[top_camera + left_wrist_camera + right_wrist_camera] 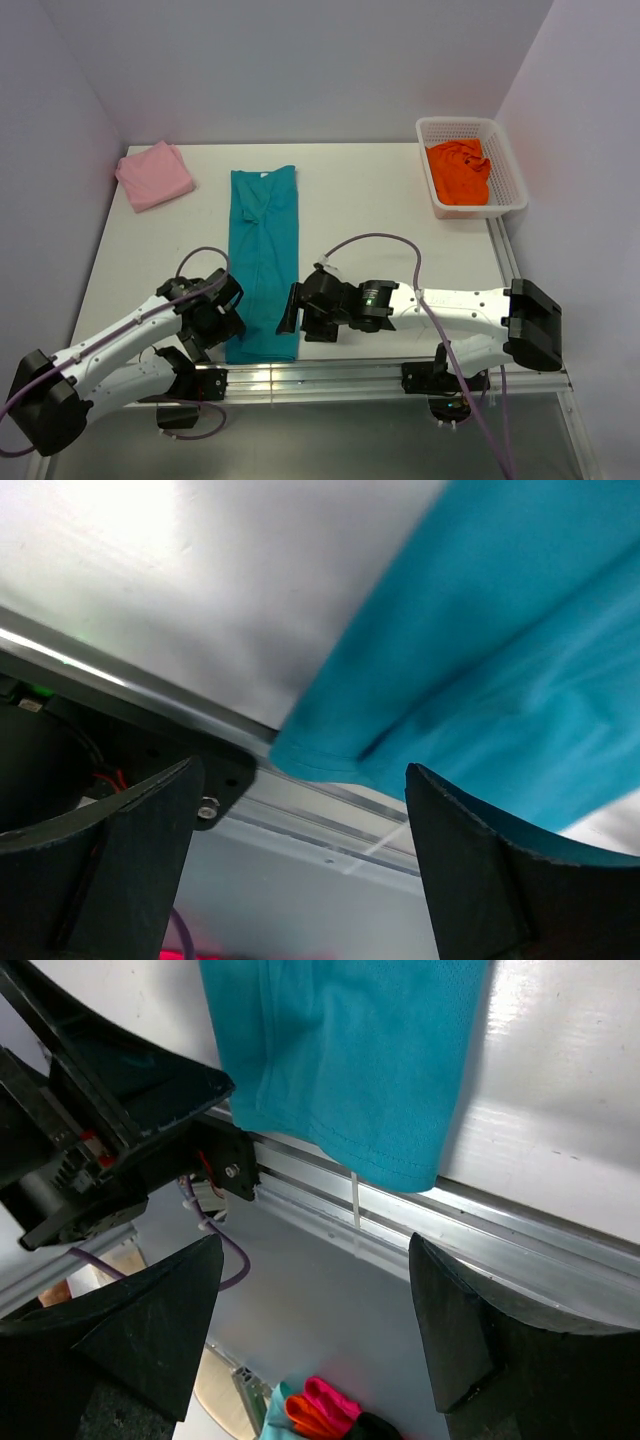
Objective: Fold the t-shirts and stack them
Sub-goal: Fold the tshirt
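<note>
The pink t-shirt [153,174] lay folded at the far left of the table [390,200]. The left gripper [302,780] stood wide and empty just beside the hem of the teal t-shirt [265,250], a long narrow strip in the middle. The right gripper [315,1245], also wide and empty, stood at the other side of the hem. The orange t-shirt [458,170] sat crumpled in the basket [512,190] on the right. I judged that folding the teal strip was the step in hand. Next, both grippers should pinch the hem corners and carry them toward the collar.
</note>
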